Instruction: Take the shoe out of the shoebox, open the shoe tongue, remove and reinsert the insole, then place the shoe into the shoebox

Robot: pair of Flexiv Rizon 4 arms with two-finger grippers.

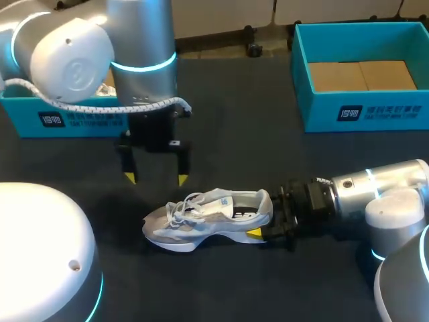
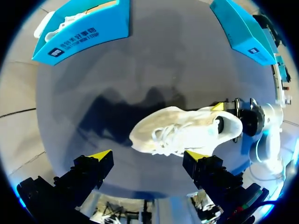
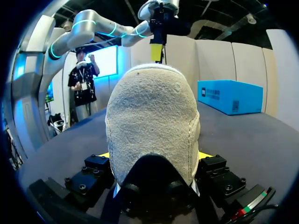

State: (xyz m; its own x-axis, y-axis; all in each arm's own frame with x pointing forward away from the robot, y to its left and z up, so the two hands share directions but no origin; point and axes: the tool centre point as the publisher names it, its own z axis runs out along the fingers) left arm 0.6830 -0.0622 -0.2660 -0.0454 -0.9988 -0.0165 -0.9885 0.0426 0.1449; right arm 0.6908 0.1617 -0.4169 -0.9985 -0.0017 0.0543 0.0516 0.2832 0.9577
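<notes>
A light grey shoe (image 1: 208, 218) with white laces stands upright on the dark table, toe towards my left. My right gripper (image 1: 268, 216) comes in level from the right and is shut on the heel (image 3: 152, 121), one yellow-tipped finger (image 3: 105, 155) on each side. My left gripper (image 1: 155, 178) hangs open above the table just behind the shoe's laces, fingers pointing down and holding nothing. From the left wrist view the shoe (image 2: 182, 130) lies below the open left gripper (image 2: 148, 156), with the right gripper (image 2: 225, 116) at its heel.
A teal shoebox (image 1: 362, 111) with a brown cardboard floor stands at the back right. A second teal box (image 1: 67, 117) sits at the back left, partly behind my left arm; a white item (image 2: 60, 25) shows inside it.
</notes>
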